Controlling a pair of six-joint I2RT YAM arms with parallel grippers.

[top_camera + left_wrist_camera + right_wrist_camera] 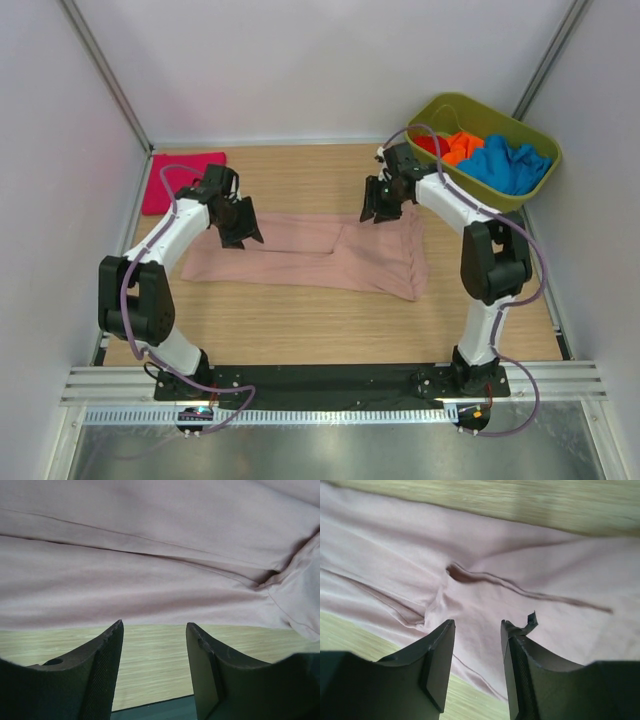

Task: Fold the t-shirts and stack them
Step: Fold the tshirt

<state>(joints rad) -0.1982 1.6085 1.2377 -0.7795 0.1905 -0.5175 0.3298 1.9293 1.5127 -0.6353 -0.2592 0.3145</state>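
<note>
Dusty-pink t-shirt (320,252) lies flat under the left pincer (240,228) and right pincer (380,206), both spread and empty.

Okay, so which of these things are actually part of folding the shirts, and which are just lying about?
For the job: pink shirt, magenta shirt, red shirt, orange shirt, blue shirt, green tub, table.
Just lying about: none of these.

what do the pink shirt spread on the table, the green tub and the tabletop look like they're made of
Dusty-pink t-shirt: soft knit cloth, possibly cotton, matte; it lies in limp folds and creases.
Olive-green tub: likely moulded plastic, smooth with a slight sheen and rounded rim.
Table top: light wood or wood-look laminate, grain lines visible; which one is unclear.
</note>
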